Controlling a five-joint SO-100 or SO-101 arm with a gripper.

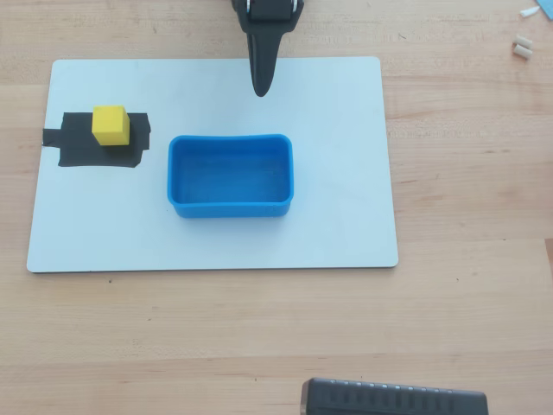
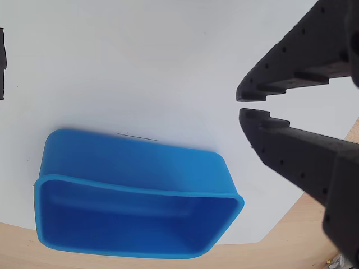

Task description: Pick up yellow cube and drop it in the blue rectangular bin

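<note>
Gripper (image 2: 240, 106): nearest the wrist camera, entering from the right edge; jaws nearly together with a thin gap at the tips, nothing held.
Bin: blue rectangular bin (image 1: 230, 207) seen empty, near the middle of the white board (image 1: 346, 225); in the wrist view the bin (image 2: 134, 168) sits below-left of the gripper tips.
Cube: yellow cube (image 1: 111, 124) is seen on a black tape patch (image 1: 78, 151) at the board's left side in the overhead view, well apart from gripper and bin; not seen in the wrist view.
Task state: judged not yet started, cube untouched.
Risk 1: jaws look too narrow for the cube; if not opened before descent, the cube would likely be pushed off the tape rather than grasped.
Risk 2: the bin's near corner could be clipped if the sweep toward the cube is made low.
Arm pose: gripper (image 1: 260, 91) is seen at the board's top edge, pointing down-frame above the bin; arm body is cut off at the top. Desk (image 1: 467, 285) otherwise carries a dark object (image 1: 393, 399) at the bottom edge.
</note>
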